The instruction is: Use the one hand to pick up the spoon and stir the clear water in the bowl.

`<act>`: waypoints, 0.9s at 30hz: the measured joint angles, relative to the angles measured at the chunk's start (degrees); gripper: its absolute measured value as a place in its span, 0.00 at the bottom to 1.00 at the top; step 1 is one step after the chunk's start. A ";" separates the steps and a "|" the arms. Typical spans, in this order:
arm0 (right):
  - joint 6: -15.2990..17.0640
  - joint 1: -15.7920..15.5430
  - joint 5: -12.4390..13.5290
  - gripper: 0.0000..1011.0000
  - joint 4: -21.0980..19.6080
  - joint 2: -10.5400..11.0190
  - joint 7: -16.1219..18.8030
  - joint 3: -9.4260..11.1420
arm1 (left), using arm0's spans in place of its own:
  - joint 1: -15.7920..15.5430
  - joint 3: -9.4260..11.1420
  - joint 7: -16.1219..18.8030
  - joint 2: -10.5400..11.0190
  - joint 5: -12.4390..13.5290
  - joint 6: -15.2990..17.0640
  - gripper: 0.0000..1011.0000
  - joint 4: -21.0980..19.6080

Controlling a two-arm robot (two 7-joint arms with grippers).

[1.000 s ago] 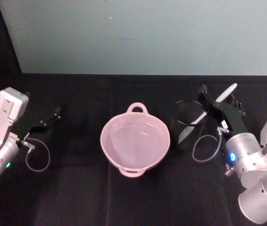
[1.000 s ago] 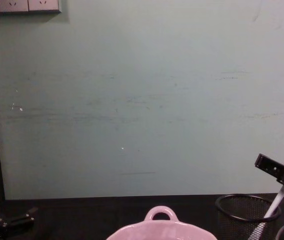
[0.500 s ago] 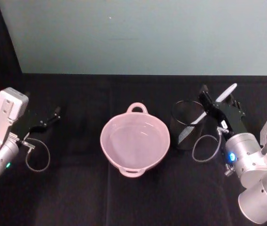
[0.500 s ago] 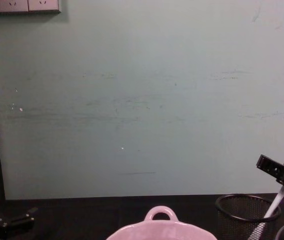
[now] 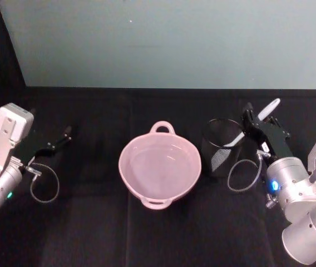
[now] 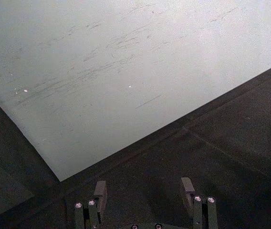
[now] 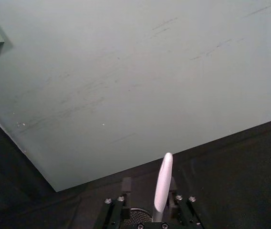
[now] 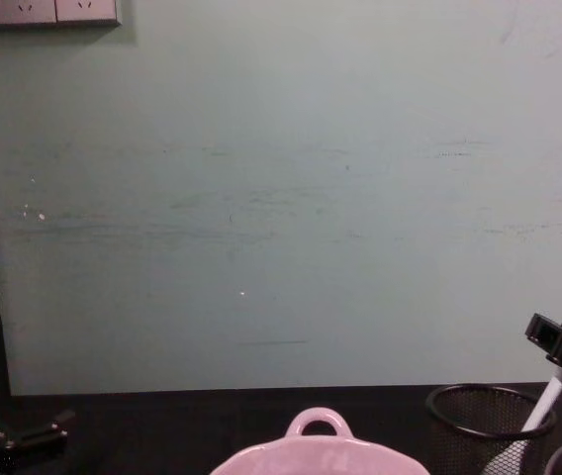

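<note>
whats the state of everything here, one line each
spoon: leaning in the cup, handle end up, not lifted
cup: upright, holding the spoon
bowl: upright, no spoon in it
right gripper: at the spoon's handle, above the cup
left gripper: jaws open, parked far left

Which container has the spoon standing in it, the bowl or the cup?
The black mesh cup, right of the pink bowl; the white spoon leans out of it.

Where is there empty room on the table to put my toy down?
Bare black cloth lies between the left gripper and the pale pink glossy bowl, and in front of the bowl. Crowded: the black wire-mesh cup, white plastic spoon and right gripper bunch together.
</note>
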 joint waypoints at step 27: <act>1.91 0.06 -0.16 0.12 -1.51 3.04 5.10 0.89 | 0.00 0.00 0.00 0.00 0.00 0.00 1.00 0.00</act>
